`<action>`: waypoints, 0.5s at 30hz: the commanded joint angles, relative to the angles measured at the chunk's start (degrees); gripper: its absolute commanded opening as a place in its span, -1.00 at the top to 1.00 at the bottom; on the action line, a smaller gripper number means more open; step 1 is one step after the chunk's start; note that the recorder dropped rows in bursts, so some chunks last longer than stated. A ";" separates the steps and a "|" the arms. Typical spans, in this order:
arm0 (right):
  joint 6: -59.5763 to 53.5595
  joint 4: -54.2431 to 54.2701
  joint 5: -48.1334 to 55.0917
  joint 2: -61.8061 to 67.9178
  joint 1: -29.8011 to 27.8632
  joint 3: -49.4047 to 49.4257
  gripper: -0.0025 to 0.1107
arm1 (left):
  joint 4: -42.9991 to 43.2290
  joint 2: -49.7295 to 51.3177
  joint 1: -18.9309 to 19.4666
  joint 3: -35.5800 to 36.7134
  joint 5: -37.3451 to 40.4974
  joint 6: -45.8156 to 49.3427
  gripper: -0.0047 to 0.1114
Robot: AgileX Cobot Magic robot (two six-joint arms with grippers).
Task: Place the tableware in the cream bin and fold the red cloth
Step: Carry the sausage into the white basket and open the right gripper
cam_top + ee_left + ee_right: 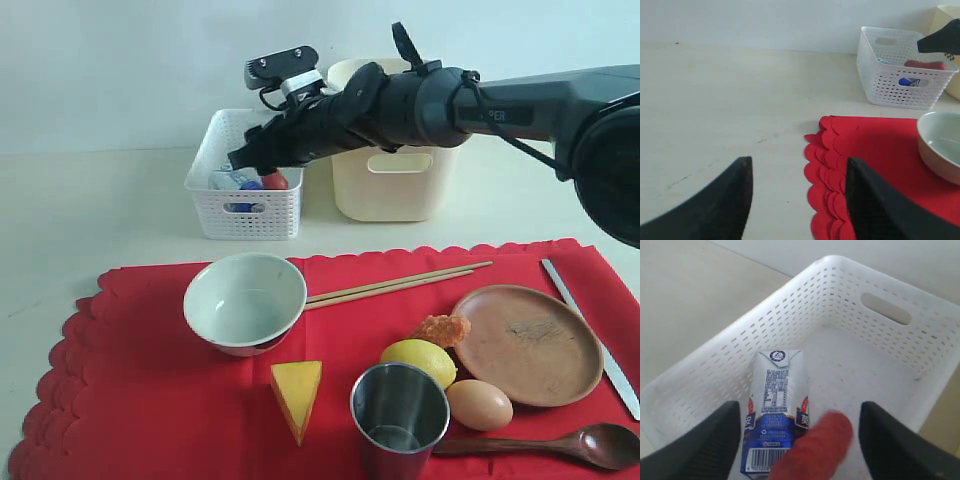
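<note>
Your right hand (pixel 797 435) is hanging released over the white basket (pixel 850 285), sausage (pixel 815 450) lying btwn its fingers (pixel 695 445); lifting crooked, you're risking snagging it. Your left hand (pixel 799 172) is sitting open, empty.

Bright red cloth (pixel 150 400), white perforated basket (pixel 262 215)

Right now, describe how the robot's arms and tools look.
The right arm is black with rounded links, faint lettering on its grey segment, a looped black cable and a grey wrist camera. The left tool and right tool have black tapered fingers.
</note>
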 commanded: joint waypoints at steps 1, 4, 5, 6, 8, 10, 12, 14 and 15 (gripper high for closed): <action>-0.06 -0.03 2.10 -0.54 -0.07 0.10 -0.44 | -0.08 -0.30 0.09 0.14 -0.54 -0.27 -0.02; 0.06 -0.78 3.50 -2.26 -0.07 0.10 -0.44 | -0.08 -0.30 0.09 0.14 -0.54 -0.27 -0.02; 0.06 -0.78 4.07 -2.87 -0.07 0.10 -0.43 | -0.08 -0.30 0.09 0.14 -0.54 -0.27 -0.02; 0.06 -0.78 4.88 -3.68 -0.07 0.10 -0.42 | -0.08 -0.30 0.09 0.14 -0.54 -0.27 -0.02; 0.06 -0.78 6.57 -5.39 -0.07 0.10 -0.40 | -0.08 -0.30 0.09 0.14 -0.54 -0.27 -0.02; 0.06 -1.32 8.97 -7.21 -0.07 0.10 -0.38 | -0.08 -0.30 0.09 0.14 -0.54 -0.27 -0.02; 2.86 -4.59 11.86 -8.84 -0.07 0.10 -0.36 | -0.08 -0.30 0.09 0.14 -0.54 -0.27 -0.02; 7.93 -10.04 15.14 -10.64 -0.07 0.10 -0.36 | -0.08 -0.30 0.09 0.14 -0.54 -0.27 -0.02; 10.54 -13.03 16.57 -11.35 -0.07 0.10 -0.36 | -0.08 -0.30 0.09 0.14 -0.54 -0.27 -0.02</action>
